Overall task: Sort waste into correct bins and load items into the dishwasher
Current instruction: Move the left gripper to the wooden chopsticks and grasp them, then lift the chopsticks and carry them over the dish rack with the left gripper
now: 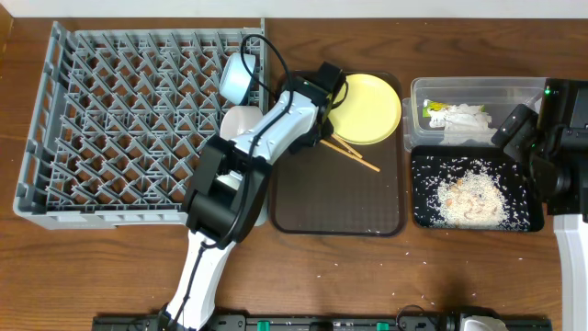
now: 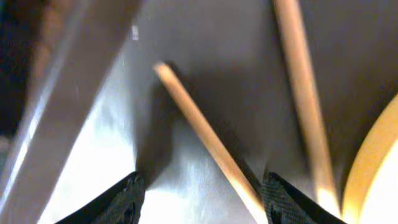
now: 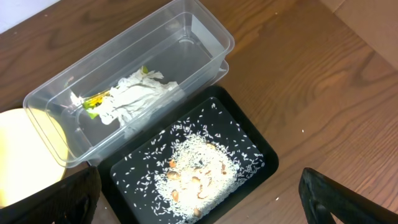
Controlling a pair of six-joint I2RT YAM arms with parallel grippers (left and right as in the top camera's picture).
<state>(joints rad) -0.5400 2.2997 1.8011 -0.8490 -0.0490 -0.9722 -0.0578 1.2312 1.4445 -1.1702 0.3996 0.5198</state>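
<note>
My left gripper [image 1: 325, 121] [image 2: 203, 178] is open, low over the dark brown tray [image 1: 340, 207]. One wooden chopstick [image 2: 205, 143] lies between its fingers and the other [image 2: 305, 99] lies just outside the right finger. The chopsticks [image 1: 354, 154] rest by the yellow plate [image 1: 367, 106] [image 2: 379, 180]. A light blue bowl [image 1: 237, 78] and a white bowl [image 1: 241, 121] sit at the right edge of the grey dish rack [image 1: 110, 119]. My right gripper [image 1: 519, 138] [image 3: 199, 180] is open and empty above the black tray [image 1: 421, 188] [image 3: 261, 158] of rice [image 3: 199, 165]. The cup is out of view.
The clear tub [image 1: 478, 89] [image 3: 193, 43] behind the black tray holds crumpled white paper [image 1: 464, 119] [image 3: 134, 93] and the green-and-orange wrapper [image 1: 434, 110] [image 3: 93, 102]. A few rice grains lie on the wooden table near the front edge. The left arm crosses the rack's right side.
</note>
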